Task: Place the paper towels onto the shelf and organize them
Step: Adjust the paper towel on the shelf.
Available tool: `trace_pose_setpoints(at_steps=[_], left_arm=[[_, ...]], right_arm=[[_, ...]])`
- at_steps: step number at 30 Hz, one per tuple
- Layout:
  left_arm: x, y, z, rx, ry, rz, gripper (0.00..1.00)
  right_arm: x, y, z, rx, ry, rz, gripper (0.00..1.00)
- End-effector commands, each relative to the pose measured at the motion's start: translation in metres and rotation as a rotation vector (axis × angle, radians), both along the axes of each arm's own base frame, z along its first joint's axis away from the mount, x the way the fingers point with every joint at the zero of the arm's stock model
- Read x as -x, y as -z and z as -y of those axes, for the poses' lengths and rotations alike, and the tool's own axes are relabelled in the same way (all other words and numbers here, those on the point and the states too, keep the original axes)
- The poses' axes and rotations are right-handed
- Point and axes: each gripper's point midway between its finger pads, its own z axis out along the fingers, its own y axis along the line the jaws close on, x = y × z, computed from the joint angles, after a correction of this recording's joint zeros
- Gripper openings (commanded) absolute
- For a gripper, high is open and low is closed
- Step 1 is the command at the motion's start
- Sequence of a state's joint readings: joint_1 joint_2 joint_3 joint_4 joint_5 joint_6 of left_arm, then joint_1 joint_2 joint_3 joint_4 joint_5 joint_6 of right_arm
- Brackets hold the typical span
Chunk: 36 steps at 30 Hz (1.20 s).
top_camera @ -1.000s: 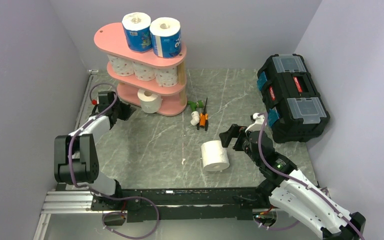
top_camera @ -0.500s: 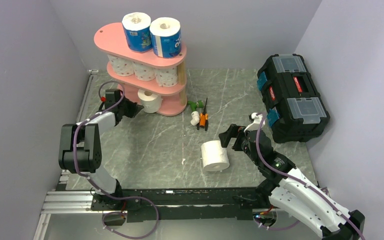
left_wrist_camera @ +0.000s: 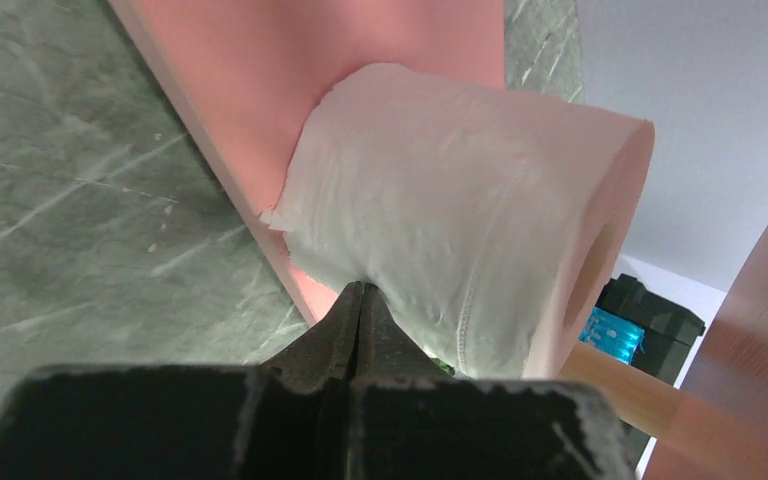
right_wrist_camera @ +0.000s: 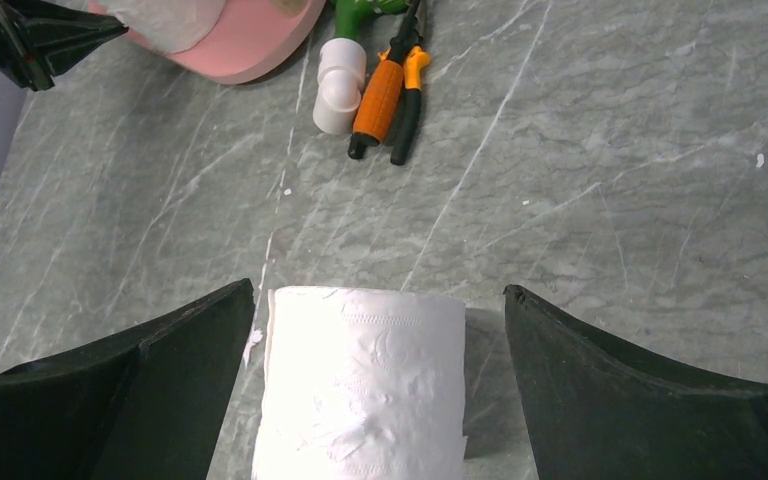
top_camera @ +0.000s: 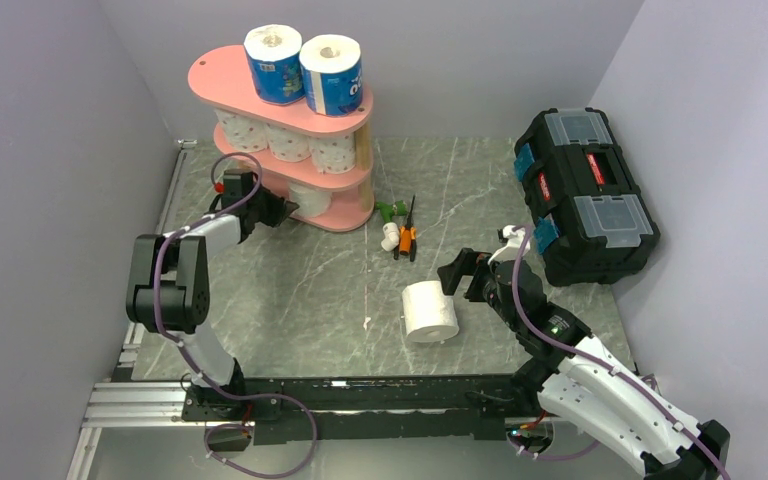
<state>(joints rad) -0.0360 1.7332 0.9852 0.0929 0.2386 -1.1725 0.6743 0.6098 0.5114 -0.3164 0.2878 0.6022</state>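
Observation:
The pink three-tier shelf [top_camera: 210,72] stands at the back left. Two blue-wrapped rolls [top_camera: 305,68] stand on its top board and three pink-dotted rolls [top_camera: 287,142] fill the middle tier. A plain roll [top_camera: 312,199] sits on the bottom tier, also seen in the left wrist view [left_wrist_camera: 460,210]. My left gripper [top_camera: 282,209] is shut and its tip [left_wrist_camera: 362,292] touches that roll's side. Another plain roll [top_camera: 430,312] lies on the table. My right gripper [right_wrist_camera: 377,290] is open, one finger on each side of it [right_wrist_camera: 365,390], not touching.
A black toolbox [top_camera: 585,195] stands at the right. Orange-handled pliers [top_camera: 406,238] and a small white-and-green tool [top_camera: 390,230] lie just right of the shelf's foot. Purple walls close in the left, back and right sides.
My left gripper has moved right towards the shelf and pushed the plain roll deeper under the middle tier. The right arm and its roll have not moved.

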Motion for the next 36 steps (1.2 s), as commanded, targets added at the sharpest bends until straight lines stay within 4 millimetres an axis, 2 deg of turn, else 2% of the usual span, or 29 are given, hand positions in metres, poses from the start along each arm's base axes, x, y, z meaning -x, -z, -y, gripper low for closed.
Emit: trace_pose_setpoints(at_steps=[1,9,18,19,24,28,33,36], left_arm=[[-0.02,-0.022,0.009,0.018,0.013,0.074,0.0],[-0.019,-0.027,0.008,0.015,0.013,0.086,0.0],[-0.002,-0.052,-0.006,-0.008,-0.012,0.14,0.0],[0.004,-0.051,-0.007,-0.01,-0.015,0.138,0.0],[0.032,-0.075,-0.013,-0.033,-0.031,0.196,0.0],[0.063,-0.086,-0.016,-0.079,-0.031,0.213,0.0],[0.108,-0.09,-0.015,-0.179,0.0,0.21,0.0],[0.133,-0.092,-0.005,-0.286,0.084,0.233,0.0]], right_arm=[[-0.006,-0.02,0.0,-0.014,0.014,0.047,0.98],[-0.006,-0.019,0.001,-0.009,0.017,0.046,0.98],[-0.007,-0.019,0.0,-0.013,0.016,0.047,0.98],[-0.007,-0.02,0.0,-0.014,0.016,0.049,0.98],[-0.006,-0.022,-0.002,-0.022,0.006,0.052,0.98],[-0.006,-0.023,-0.004,-0.032,-0.001,0.052,0.98],[-0.005,-0.027,-0.005,-0.049,-0.006,0.059,0.98],[-0.005,-0.032,-0.004,-0.054,-0.002,0.07,0.98]])
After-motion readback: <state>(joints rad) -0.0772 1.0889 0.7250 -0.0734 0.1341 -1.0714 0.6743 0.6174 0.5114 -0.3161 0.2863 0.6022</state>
